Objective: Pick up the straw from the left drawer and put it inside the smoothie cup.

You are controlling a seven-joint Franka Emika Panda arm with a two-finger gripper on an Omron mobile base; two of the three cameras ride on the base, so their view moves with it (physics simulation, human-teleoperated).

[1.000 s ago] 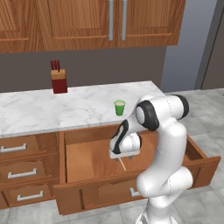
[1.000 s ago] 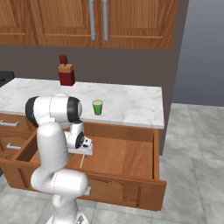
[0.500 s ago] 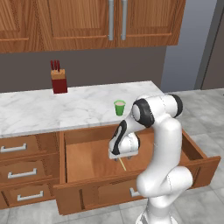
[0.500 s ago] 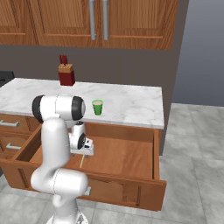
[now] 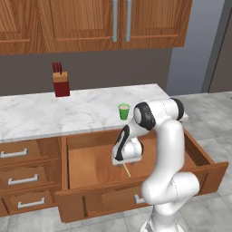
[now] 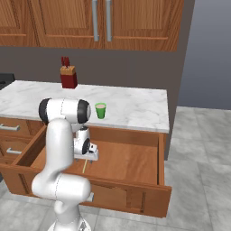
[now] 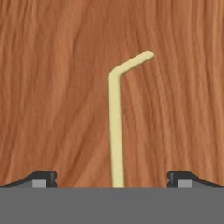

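The left drawer [image 5: 90,165] [image 6: 128,158] is pulled wide open. On its wood bottom lies the straw [image 7: 115,131] [image 5: 127,171] [image 6: 84,167], pale yellow-green, with a bent tip. My gripper [image 5: 123,162] [image 6: 85,158] [image 7: 112,178] hangs low inside the drawer, pointing down over the straw and open. In the hand view the straw runs up between the two fingertips [image 7: 43,178] without touching either. The smoothie cup [image 5: 123,111] [image 6: 100,110], small and green, stands upright on the marble counter just behind the drawer.
A red knife block [image 5: 60,80] [image 6: 68,76] stands at the back of the counter [image 5: 54,115]. Narrow stacked drawers [image 5: 22,179] [image 6: 9,128] sit shut to the left. The drawer's side walls and front panel [image 5: 104,199] box in the hand. Upper cabinets hang above.
The arm has leaned a little to the left and the hand has sunk slightly lower over the straw. The jaws have stayed open; straw and cup have not moved.
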